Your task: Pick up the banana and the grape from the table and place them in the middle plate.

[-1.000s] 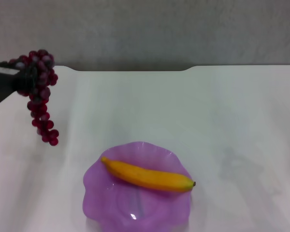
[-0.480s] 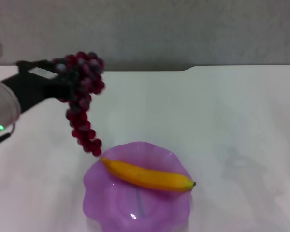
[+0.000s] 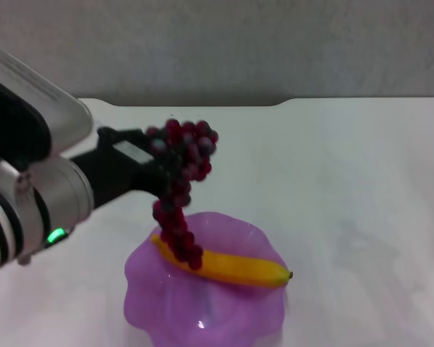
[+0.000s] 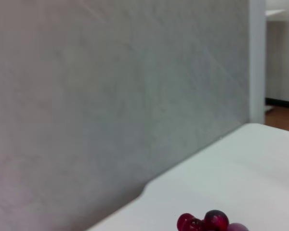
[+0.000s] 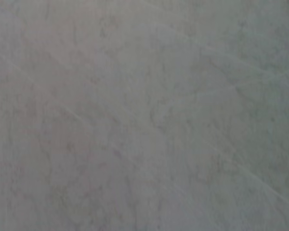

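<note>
Holding the grape (image 3: pixel 179 189) by its top cluster, my left gripper (image 3: pixel 158 160) is clamped on the bunch above the middle plate (image 3: pixel 153 293), which sits at the near edge of the table (image 3: pixel 347 181). The bunch hangs limp, its lowest berries reaching down in front of the banana (image 3: pixel 231 266) lying across the plate. I judge it light and floppy, best gripped at the top cluster so it drapes. The right gripper is out of sight
</note>
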